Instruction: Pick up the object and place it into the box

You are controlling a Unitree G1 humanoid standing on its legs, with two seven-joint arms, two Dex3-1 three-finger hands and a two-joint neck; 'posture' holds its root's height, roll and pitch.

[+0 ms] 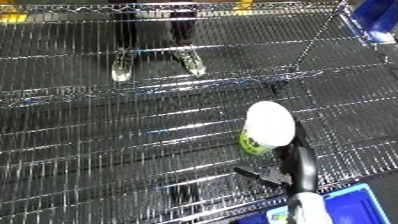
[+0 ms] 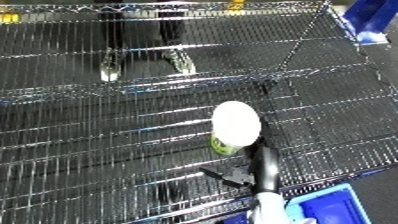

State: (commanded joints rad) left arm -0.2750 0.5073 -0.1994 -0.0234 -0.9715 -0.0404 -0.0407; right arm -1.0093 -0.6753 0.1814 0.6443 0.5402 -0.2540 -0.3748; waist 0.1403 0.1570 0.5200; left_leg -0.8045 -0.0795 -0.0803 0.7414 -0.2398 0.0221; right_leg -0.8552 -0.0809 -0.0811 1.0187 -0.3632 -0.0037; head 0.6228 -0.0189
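- Wire shelving of shiny chrome (image 1: 107,150) fills the left eye view, its thin rods running across the picture, with a darker floor visible through the mesh.
- Left eye view: a cup (image 1: 265,131) with a white lid and a green and white printed side stands on the shelf, right of centre, with the lid facing the camera.
- Left eye view: the right hand (image 1: 298,165) comes up from the lower edge, its black fingers running up behind the cup and still open beside it, so the hand is not yet clamped on the cup; the thumb sticks out to the left below the cup.
- Left eye view: the white forearm (image 1: 309,210) shows at the bottom edge, and just to its right lies the corner of a blue bin (image 1: 360,205).
- Left eye view: more blue plastic (image 1: 378,20) shows at the top right corner, beyond the shelf's edge.
- Right eye view: the same cup (image 2: 234,127) sits closer to the middle, lid towards the camera, with the right hand (image 2: 262,167) below and behind it.
- Right eye view: the blue bin (image 2: 330,207) shows its rim at the lower right, below the cup and apart from it.
- Neither view shows the left hand.
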